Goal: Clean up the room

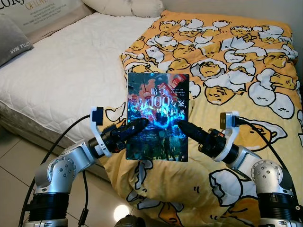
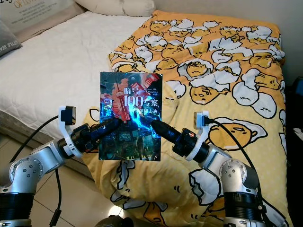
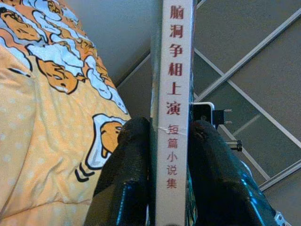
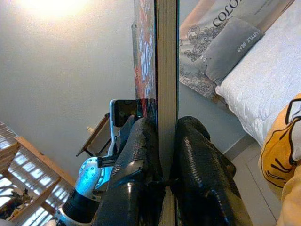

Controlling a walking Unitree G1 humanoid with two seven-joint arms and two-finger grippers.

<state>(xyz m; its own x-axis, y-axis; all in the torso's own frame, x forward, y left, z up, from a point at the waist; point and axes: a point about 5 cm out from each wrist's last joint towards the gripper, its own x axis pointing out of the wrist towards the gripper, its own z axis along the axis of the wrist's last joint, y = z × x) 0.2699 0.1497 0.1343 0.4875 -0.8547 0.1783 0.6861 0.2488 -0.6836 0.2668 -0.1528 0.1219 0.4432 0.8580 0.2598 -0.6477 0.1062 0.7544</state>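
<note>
Book (image 1: 158,116) held upright, cover facing the robot, above the yellow egg-print blanket (image 1: 236,61) at the bed's (image 1: 61,80) near edge. Left gripper (image 1: 137,127) clamps its spine edge, right gripper (image 1: 187,128) the page edge; both pinched closed on it.

One book (image 1: 158,116), one yellow patterned blanket (image 1: 236,61) and one white bed (image 1: 61,75). Two end effectors: the left end effector (image 1: 135,128) and the right end effector (image 1: 189,130). Pillows: three, namely one grey pillow (image 1: 12,40), one lettered pillow (image 1: 45,12) and one cream pillow (image 1: 128,5).
</note>
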